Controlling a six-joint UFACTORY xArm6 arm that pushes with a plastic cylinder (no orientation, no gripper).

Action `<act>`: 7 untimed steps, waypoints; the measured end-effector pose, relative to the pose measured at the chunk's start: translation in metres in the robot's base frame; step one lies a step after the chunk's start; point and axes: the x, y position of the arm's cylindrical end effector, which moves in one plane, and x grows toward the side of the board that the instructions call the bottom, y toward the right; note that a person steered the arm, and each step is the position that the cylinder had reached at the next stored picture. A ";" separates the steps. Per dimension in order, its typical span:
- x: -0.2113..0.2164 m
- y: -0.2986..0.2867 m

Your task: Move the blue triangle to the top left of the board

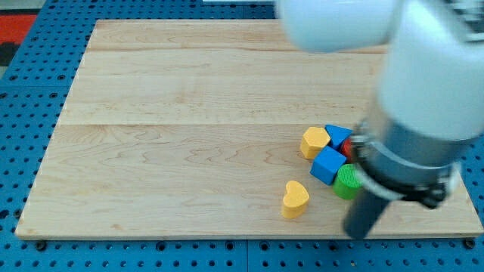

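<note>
The blue triangle point(337, 135) lies at the view's right of the wooden board point(189, 113), in a tight cluster. It touches a yellow hexagon-like block point(314, 141) on its left and a blue cube point(327, 164) below it. A red block point(347, 146) shows as a sliver beside it, mostly hidden by the arm. A green round block point(347, 182) sits under the cube's right side. A yellow heart point(295, 199) lies apart, lower left of the cluster. My tip point(358, 229) is below and right of the cluster, below the green block.
The white and grey arm body point(423, 98) fills the view's upper right and hides the board's right part. A blue pegboard point(30, 151) surrounds the board; a red patch point(23, 30) is at the top left.
</note>
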 end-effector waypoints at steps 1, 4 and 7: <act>-0.012 0.019; -0.087 -0.016; -0.199 -0.079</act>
